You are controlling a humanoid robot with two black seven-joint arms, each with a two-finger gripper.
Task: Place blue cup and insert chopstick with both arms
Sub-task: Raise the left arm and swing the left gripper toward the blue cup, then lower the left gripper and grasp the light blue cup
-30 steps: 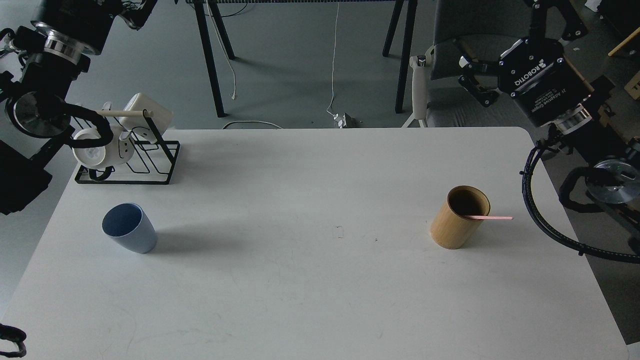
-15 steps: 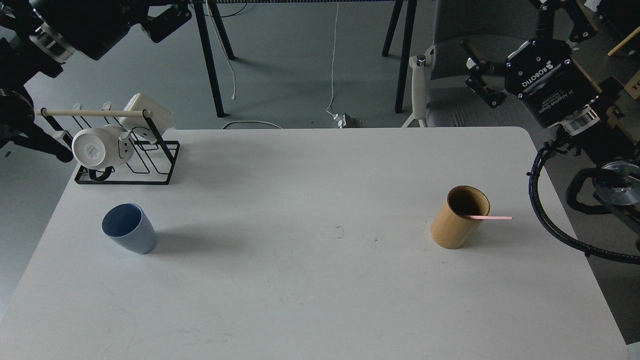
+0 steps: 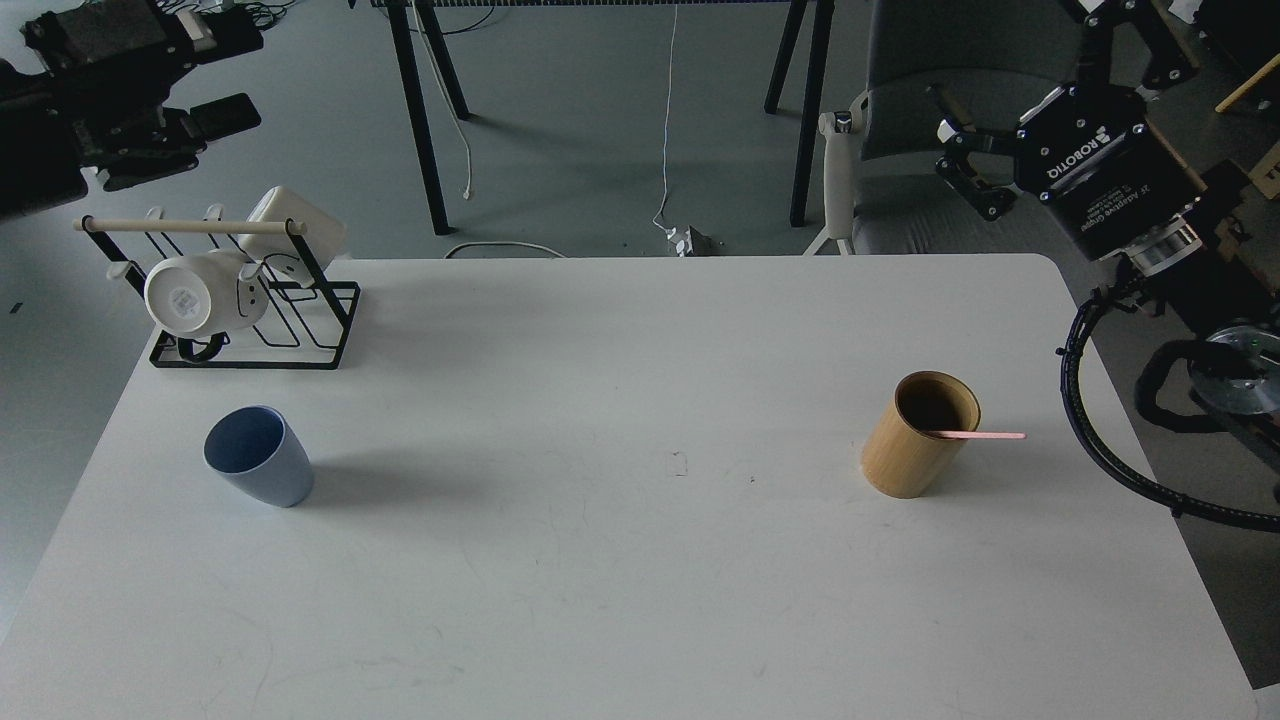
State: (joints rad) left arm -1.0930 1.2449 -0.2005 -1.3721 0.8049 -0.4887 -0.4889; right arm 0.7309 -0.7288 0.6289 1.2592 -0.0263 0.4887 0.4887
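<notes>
The pale-blue cup (image 3: pixel 258 455) stands upright on the left of the white table (image 3: pixel 620 560). A pink chopstick (image 3: pixel 985 435) leans out to the right from the tan bamboo holder (image 3: pixel 918 432) on the right of the table. My left gripper (image 3: pixel 235 78) is high at the upper left, off the table and behind the rack, with its fingers apart and empty. My right gripper (image 3: pixel 960 158) is raised at the upper right beyond the table's far corner, above and behind the holder, open and empty.
A black wire rack (image 3: pixel 255 320) with a pale wooden rod and white mugs (image 3: pixel 195 293) stands at the table's back left corner. A grey chair (image 3: pixel 900 120) and black table legs are behind the table. My right arm's cable loop (image 3: pixel 1090 440) hangs by the table's right edge.
My left arm has swung back to the left, away from the rack. My right gripper has lowered slightly. The cup, the holder and the chopstick have not moved.
</notes>
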